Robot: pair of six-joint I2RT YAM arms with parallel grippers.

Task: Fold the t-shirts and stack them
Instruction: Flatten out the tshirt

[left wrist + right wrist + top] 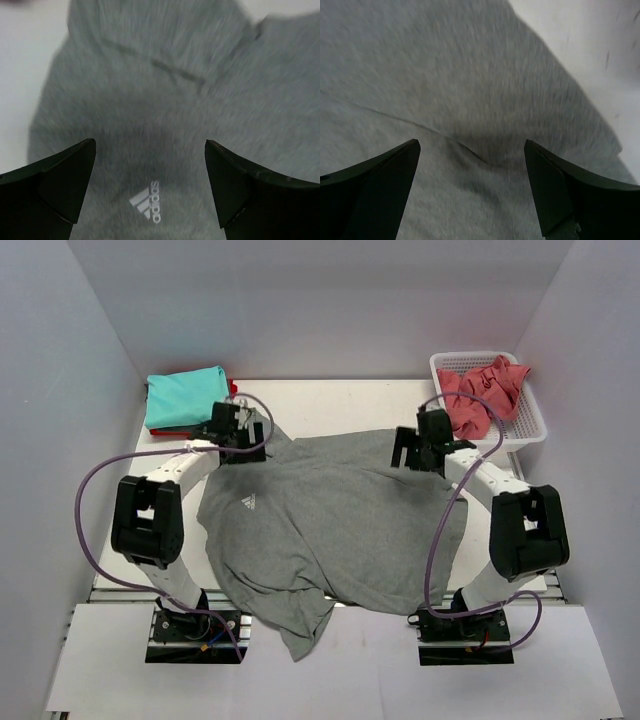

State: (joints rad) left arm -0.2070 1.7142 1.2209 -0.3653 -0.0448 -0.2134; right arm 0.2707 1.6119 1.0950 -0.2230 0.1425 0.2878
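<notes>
A grey t-shirt (pixel 340 530) lies spread and rumpled across the middle of the table, its small white mark (pixel 249 502) facing up. My left gripper (pixel 240 435) hovers open over the shirt's far left corner. In the left wrist view the gripper (pixel 150 145) is empty, with the grey t-shirt (pixel 150 90) and white mark (pixel 149 201) below it. My right gripper (pixel 420 450) is open above the far right corner. The right wrist view shows the gripper (pixel 470 145) over a crease in the grey cloth (pixel 445 75). A folded teal t-shirt (pixel 185 397) sits on a red one (pixel 232 384) at the back left.
A white mesh basket (pixel 530 425) at the back right holds a crumpled coral-pink t-shirt (pixel 480 390). White walls close in the table on three sides. The grey shirt's lower end hangs over the near edge (pixel 300 640) between the arm bases. Bare white table (pixel 580 45) shows beside the shirt.
</notes>
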